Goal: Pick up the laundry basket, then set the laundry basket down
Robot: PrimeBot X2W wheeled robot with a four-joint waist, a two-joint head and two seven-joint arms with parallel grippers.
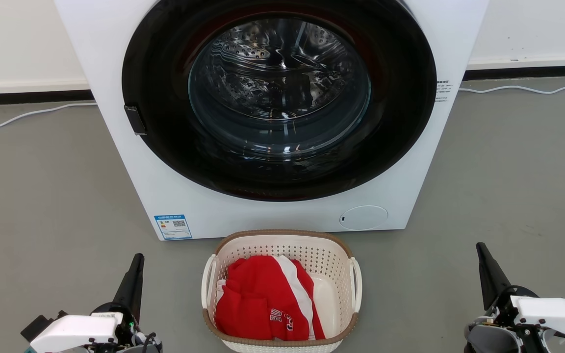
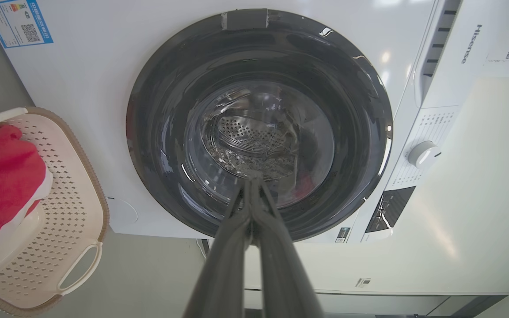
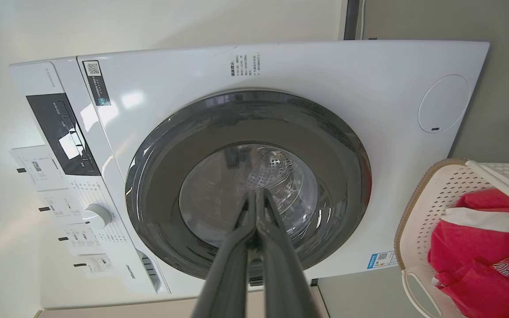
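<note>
Laundry basket (image 1: 322, 260) on floor (image 1: 42, 196) before washing machine (image 1: 287, 215), red garment (image 1: 258, 299) inside. Left tool (image 1: 137, 262) and right tool (image 1: 481, 251) pressed together, empty.

Laundry basket (image 1: 334, 267), cream perforated plastic, brown rim, sitting upright on floor, holding red-and-white garment (image 1: 263, 299).

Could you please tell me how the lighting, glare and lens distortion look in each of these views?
Head view: even, soft light, sharp, reflections on the washing machine door glass. Left wrist view: wide-angle bending of the machine's edges, glare spots on its white front, the laundry basket cut off at the edge. Right wrist view: similar curvature, glare patch on the control panel.
</note>
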